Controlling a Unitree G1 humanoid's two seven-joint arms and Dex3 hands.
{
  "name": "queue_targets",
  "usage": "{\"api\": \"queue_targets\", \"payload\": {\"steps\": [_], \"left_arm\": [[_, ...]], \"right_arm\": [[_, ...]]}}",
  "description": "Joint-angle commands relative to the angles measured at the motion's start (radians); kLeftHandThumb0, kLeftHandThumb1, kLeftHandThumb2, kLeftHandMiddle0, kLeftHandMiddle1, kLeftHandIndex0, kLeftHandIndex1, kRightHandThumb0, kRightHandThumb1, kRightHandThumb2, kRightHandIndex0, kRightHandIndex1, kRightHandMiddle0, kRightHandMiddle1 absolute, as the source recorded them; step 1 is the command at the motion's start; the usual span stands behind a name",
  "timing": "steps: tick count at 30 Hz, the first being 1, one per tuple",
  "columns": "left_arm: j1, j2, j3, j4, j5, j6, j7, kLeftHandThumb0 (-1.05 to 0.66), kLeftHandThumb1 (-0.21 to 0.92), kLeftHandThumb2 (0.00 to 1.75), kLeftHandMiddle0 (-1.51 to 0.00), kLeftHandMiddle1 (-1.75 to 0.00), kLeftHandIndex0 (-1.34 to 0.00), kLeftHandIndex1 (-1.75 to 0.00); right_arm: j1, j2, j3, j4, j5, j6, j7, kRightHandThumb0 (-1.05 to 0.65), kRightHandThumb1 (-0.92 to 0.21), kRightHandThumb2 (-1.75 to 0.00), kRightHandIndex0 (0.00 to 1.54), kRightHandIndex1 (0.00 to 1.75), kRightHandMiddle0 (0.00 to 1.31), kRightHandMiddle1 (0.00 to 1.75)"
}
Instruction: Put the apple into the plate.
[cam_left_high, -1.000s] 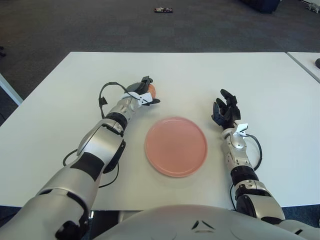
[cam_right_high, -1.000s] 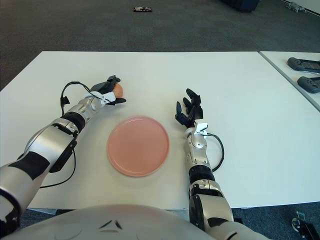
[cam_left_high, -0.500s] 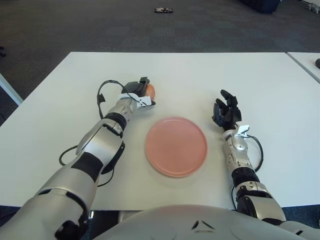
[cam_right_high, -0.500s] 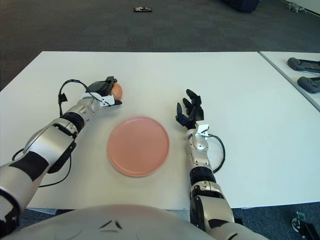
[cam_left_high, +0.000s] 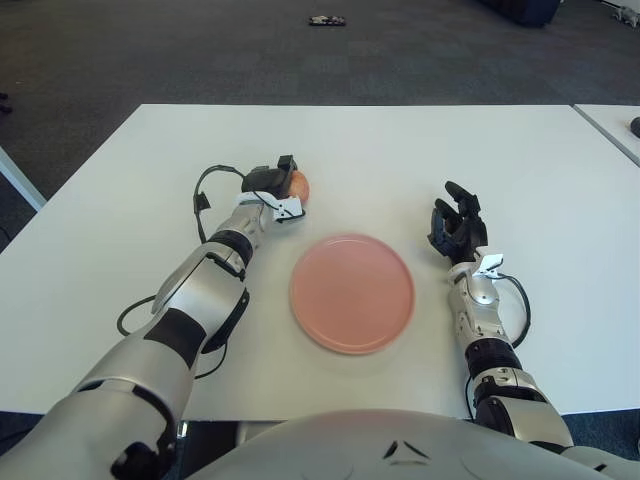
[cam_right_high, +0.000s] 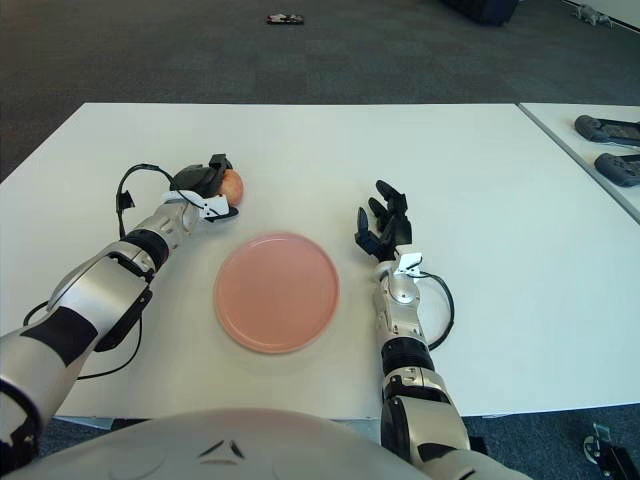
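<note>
White tabletop (cam_left_high: 380, 140) carries everything, with dark carpet beyond its far edge. Left of centre, the apple (cam_left_high: 298, 185) sits gripped by the left robot hand (cam_left_high: 272, 185), whose fingers wrap it. Nearer the front edge lies the pink plate (cam_left_high: 352, 292). Right of it, the right robot hand (cam_left_high: 455, 225) rests with fingers spread, holding nothing.

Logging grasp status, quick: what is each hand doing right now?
Left hand: closed on the apple, beyond the plate.
Right hand: open, holding nothing, right of the plate.

One apple (cam_left_high: 299, 185), one pink plate (cam_left_high: 352, 292), one white table (cam_left_high: 400, 150), two controllers (cam_right_high: 610, 148) on neighbouring table.
</note>
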Motion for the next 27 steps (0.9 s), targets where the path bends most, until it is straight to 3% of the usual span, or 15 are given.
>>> {"api": "queue_targets", "payload": {"steps": [1,8,15,17,22,27], "left_arm": [[0.035,-0.005,0.005,0.012,-0.006,-0.003,0.001,-0.58,0.47,0.78,-0.71,-1.74,-0.34,-1.36],[0.038,-0.009,-0.004,0.012,0.005,-0.005,0.039,-0.59,0.49,0.75,-0.8,-1.75,-0.4,-1.27],[0.042,-0.015,-0.006,0.013,0.004,-0.008,0.071,-0.59,0.49,0.74,-0.83,-1.75,-0.45,-1.3],[0.042,-0.018,-0.001,0.013,-0.002,-0.011,0.078,-0.49,0.53,0.74,-0.85,-1.75,-0.59,-1.34],[0.048,-0.025,0.017,0.014,-0.019,-0.026,0.089,-0.46,0.45,0.9,-0.91,-1.75,-0.7,-1.41],[0.054,-0.03,0.031,0.014,-0.03,-0.036,0.096,-0.47,0.39,1.03,-0.93,-1.75,-0.72,-1.48]], "right_arm": [[0.048,-0.002,-0.006,0.027,0.007,0.047,-0.006,-0.47,-0.64,-0.84,0.13,0.58,0.0,0.79],[0.049,-0.002,-0.008,0.022,0.008,0.056,-0.01,-0.45,-0.62,-0.86,0.11,0.61,0.0,0.8],[0.051,-0.002,-0.009,0.019,0.005,0.056,-0.017,-0.43,-0.6,-0.88,0.1,0.62,0.0,0.8],[0.05,-0.003,-0.009,0.017,0.003,0.058,-0.02,-0.43,-0.58,-0.9,0.08,0.63,0.0,0.81],[0.052,-0.004,-0.009,0.01,0.006,0.076,-0.02,-0.42,-0.56,-0.92,0.08,0.65,0.0,0.82],[0.054,-0.001,-0.012,0.002,0.012,0.087,-0.022,-0.41,-0.56,-0.93,0.08,0.64,0.0,0.82]]}}
